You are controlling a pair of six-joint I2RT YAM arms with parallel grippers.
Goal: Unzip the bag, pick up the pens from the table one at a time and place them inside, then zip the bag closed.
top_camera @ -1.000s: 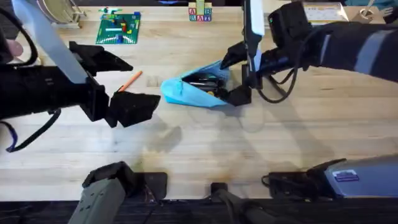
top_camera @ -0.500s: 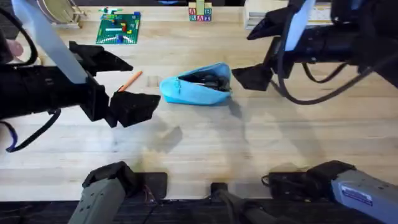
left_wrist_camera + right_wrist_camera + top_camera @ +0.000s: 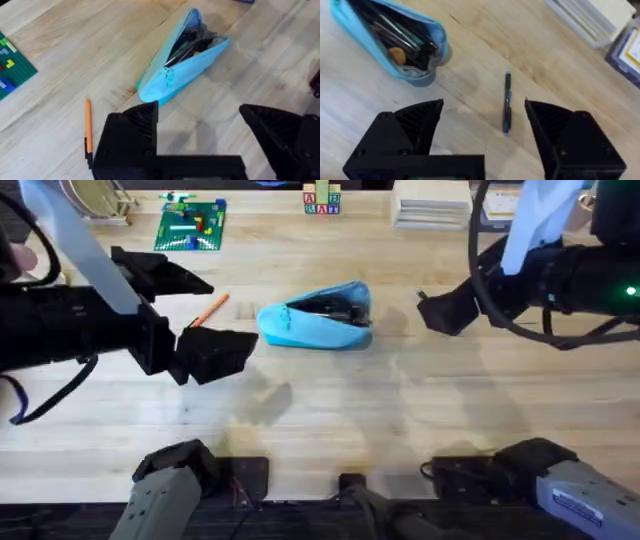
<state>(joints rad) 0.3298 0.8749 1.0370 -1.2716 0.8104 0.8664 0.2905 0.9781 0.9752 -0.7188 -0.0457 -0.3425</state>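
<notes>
Left gripper (image 3: 200, 315): mid-table, left of centre. Jaws stand wide apart with nothing between them. It hangs above the wood just short of the orange pen.

Table (image 3: 330, 410): light plank top; the near half carries nothing of the task.

Orange pen (image 3: 88, 125): lies flat on the table, just beside the pouch's pull-tab end, apart from it. In the overhead view its near end is hidden under the left gripper.

Bag (image 3: 315, 320): light blue pouch at mid-table, lying on its side, zipper drawn open. The mouth gapes toward the right arm; dark pens and other small items show inside. The teal pull tab (image 3: 169, 76) sits at the closed end.

Dark pen (image 3: 507, 102): lies on the wood to the right of the bag, well apart from its mouth, in line with the gap between the right fingers.

Right gripper (image 3: 445, 310): right of the bag, raised off the table. Jaws spread, empty.

Far edge: a green brick plate (image 3: 190, 225), letter blocks (image 3: 322, 200) and stacked papers (image 3: 432, 210), all well away from the work.

Stage, as judged: unzipping done; two pens remain on the table.

Risks:
- A thin pen flat on wood may roll or skid if the fingers close off-centre.
- The soft mouth may sag; a pen pushed against the lip could shove the bag rather than enter.
- Contents near the opening could spill if the bag is nudged.
</notes>
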